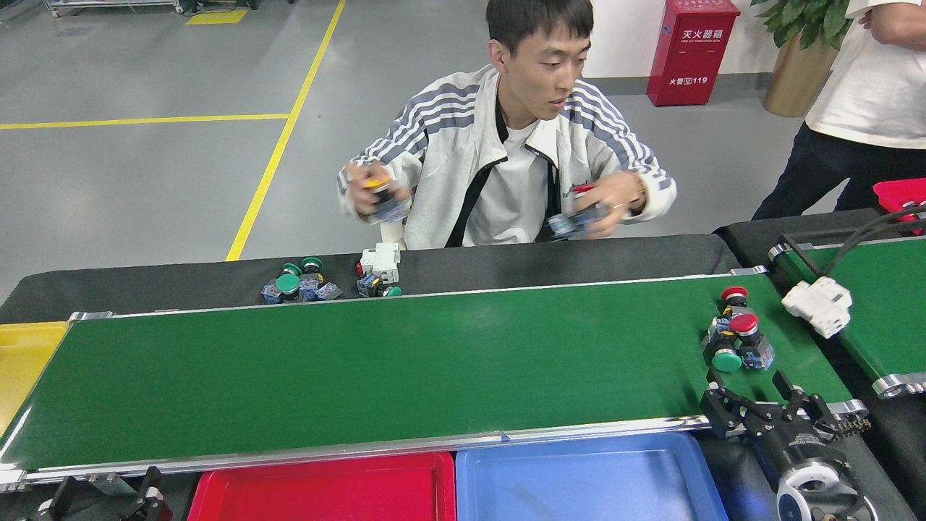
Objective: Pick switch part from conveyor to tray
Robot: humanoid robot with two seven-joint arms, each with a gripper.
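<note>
A cluster of switch parts (pixel 734 336) lies near the right end of the conveyor (pixel 398 362): two with red buttons and one with a green button (pixel 725 359). My right gripper (pixel 749 391) stands open at the belt's near rail, just in front of the cluster, with nothing between its fingers. The red tray (pixel 325 492) sits below the belt's near edge, left of centre, and holds nothing that I can see. Only the fingertips of my left gripper (pixel 105 496) show at the bottom left, spread apart, beside the tray.
A blue tray (pixel 586 485) adjoins the red one. A yellow bin (pixel 22 354) is at the belt's left end. A smaller green belt (pixel 882 304) at right carries a white part (pixel 817 304). A person (pixel 521 166) opposite holds parts in both hands; more parts (pixel 300 282) lie beyond the belt.
</note>
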